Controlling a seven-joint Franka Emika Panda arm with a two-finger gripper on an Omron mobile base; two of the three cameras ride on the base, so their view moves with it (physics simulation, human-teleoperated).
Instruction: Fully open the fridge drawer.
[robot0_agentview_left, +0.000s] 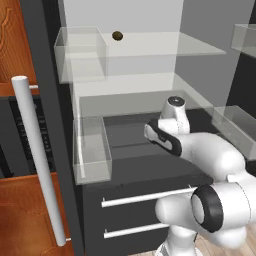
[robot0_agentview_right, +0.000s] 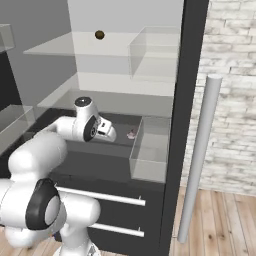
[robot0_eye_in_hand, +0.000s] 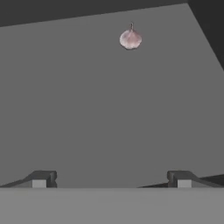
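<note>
The gripper (robot0_eye_in_hand: 111, 179) is standing with its two fingertips spread wide apart and nothing between them, as the hand view is showing. In the right base view the gripper (robot0_agentview_right: 111, 132) is reaching into the open fridge, low over the fridge drawer (robot0_agentview_right: 107, 165), the wide dark grey tray that is spanning the fridge from left to right. The drawer (robot0_agentview_left: 150, 167) is sitting below the glass shelves and above the two dark fronts with long white bar handles (robot0_agentview_left: 150, 196). The hand is pointing toward the far side of the tray, and the hand camera is looking across the flat dark floor of the drawer (robot0_eye_in_hand: 87, 109) at a small pinkish bulb, possibly garlic (robot0_eye_in_hand: 131, 39), lying farther in and slightly to the right. The bulb (robot0_agentview_right: 132, 134) is lying just beside the fingers in the right base view, apart from them. The relation that matters: the drawer's long axis is running left to right, its front edge is lying on the near side, behind and below the fingertips, and the pull must run toward the near side. Whether the drawer is already partly out cannot be told with certainty. A clear bin (robot0_agentview_right: 150, 150) on the right door is standing close to the pull path, in my judgement a collision risk.
</note>
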